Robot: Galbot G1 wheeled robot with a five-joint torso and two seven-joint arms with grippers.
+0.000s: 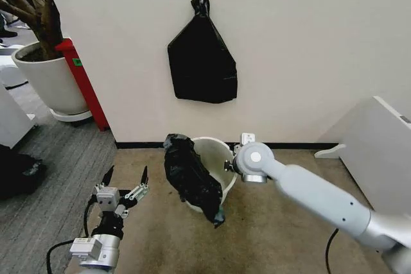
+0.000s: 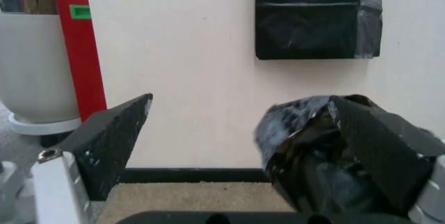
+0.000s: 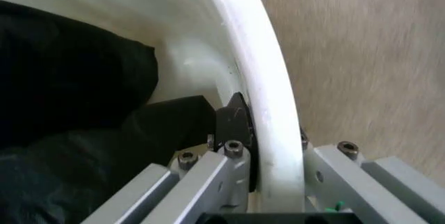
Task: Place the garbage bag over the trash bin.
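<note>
My right gripper (image 3: pixel 268 153) pinches trash bin (image 1: pixel 215 152) rim | left gripper (image 1: pixel 123 181) spread beside bin | garbage bag (image 1: pixel 191 178) half-draped | risk: bag slips off, I judge.

Garbage bag (image 1: pixel 191 179) glossy crinkly black plastic; trash bin (image 1: pixel 218 153) smooth white plastic; carpet (image 1: pixel 276 229) rough

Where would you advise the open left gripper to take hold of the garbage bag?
Probably the bag's upper bunched fold at the bin's rim, from the left gripper's side; the right gripper clamps the opposite rim.
</note>
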